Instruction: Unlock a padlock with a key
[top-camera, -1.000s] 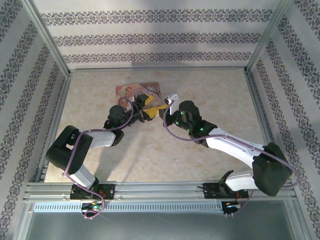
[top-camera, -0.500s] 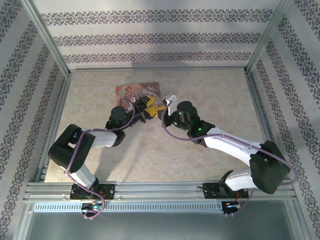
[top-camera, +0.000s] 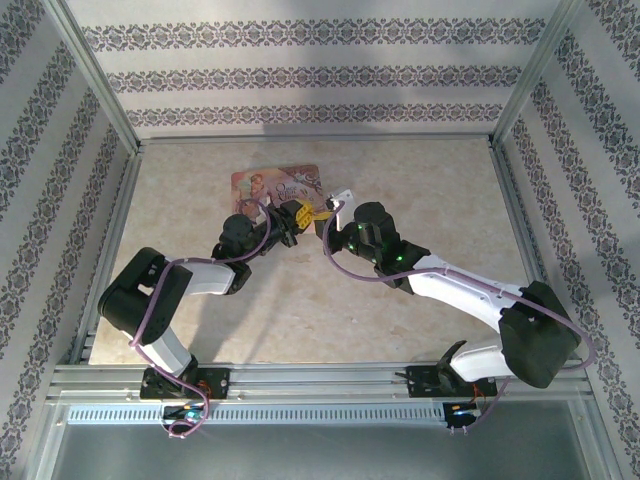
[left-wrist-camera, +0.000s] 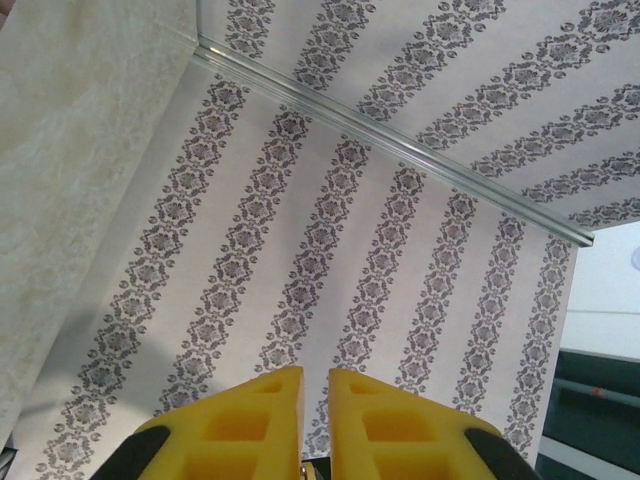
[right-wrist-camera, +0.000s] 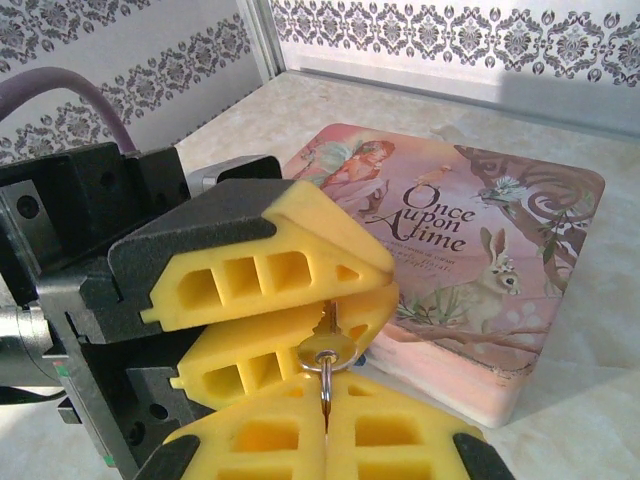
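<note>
Brass key (right-wrist-camera: 326, 350) gripped by right hand (right-wrist-camera: 325, 400), blade touching closed left hand (right-wrist-camera: 372, 288)

Left hand (right-wrist-camera: 365, 290) and right hand (right-wrist-camera: 325, 420), both clamped, nearly touch

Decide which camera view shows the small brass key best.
Right wrist: the small brass key hangs close between yellow foam fingertips. Top external is too distant to separate it from them; the left wrist camera faces the patterned wall.
</note>
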